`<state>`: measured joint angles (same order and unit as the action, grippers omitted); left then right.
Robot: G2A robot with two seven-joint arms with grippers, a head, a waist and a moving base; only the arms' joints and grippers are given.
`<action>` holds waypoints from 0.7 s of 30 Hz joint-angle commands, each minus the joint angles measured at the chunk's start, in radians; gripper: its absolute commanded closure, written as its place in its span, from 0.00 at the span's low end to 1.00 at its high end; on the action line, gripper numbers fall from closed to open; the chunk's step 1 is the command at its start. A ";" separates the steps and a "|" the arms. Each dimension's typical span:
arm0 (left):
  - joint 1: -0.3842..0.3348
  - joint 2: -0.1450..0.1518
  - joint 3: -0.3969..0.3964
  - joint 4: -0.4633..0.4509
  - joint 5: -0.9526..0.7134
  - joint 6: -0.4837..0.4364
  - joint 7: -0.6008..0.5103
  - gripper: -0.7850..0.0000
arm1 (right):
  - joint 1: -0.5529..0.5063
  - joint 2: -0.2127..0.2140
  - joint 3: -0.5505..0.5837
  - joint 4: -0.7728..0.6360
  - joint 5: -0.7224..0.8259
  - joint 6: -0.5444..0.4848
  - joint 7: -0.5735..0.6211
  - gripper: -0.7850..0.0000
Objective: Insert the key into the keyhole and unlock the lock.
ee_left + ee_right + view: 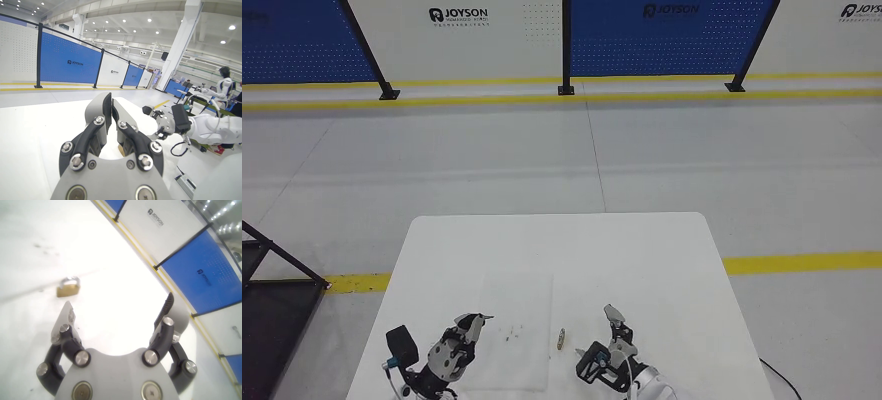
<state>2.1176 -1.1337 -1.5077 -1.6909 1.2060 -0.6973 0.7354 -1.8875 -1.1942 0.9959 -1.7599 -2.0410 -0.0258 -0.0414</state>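
Note:
A brass padlock [561, 339] with a silver shackle stands upright near the front edge of the white table [542, 250]. It rests between the two arms. In the right wrist view the padlock [68, 289] sits just beyond one fingertip of my right gripper [119, 302], which stands open and empty. My right gripper [616, 320] is to the right of the lock. My left gripper [478, 322] is to the lock's left, with its black pads [107, 106] pressed together. I cannot tell whether a key is between them. A tan corner of the padlock [120, 148] peeks from behind a left finger.
A few small dark specks [510, 331] lie on the table between the left gripper and the padlock. My right gripper [149, 123] and its white arm show across the table in the left wrist view. Blue and white fence panels [662, 35] stand beyond the floor.

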 commanded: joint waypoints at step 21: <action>0.000 0.000 0.003 0.008 0.004 0.006 0.009 1.00 | 0.161 -0.071 -0.190 0.222 0.169 0.115 0.051 0.00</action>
<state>2.1175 -1.1340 -1.5050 -1.6828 1.2096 -0.6913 0.7447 -1.7317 -1.2633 0.8087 -1.5433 -1.8783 0.0845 0.0084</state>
